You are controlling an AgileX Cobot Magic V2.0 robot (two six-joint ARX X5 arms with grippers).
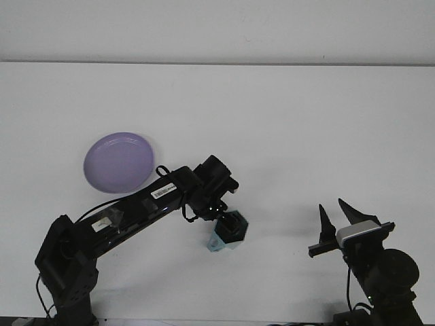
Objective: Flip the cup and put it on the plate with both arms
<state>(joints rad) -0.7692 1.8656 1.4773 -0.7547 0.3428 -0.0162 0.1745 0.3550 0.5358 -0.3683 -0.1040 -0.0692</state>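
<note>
The left gripper (230,227) sits right on the teal cup (224,239) at table centre; its grip cannot be judged. The right gripper (338,219) hovers apart, fingers spread, empty; the purple plate (119,161) lies far left.

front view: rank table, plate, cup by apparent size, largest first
1. table, fills most of the frame
2. purple plate
3. teal cup, smallest, though the left gripper covers part of it, so its full outline is not visible

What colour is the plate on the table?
The plate is light purple, seen clearly in the front view.
</note>
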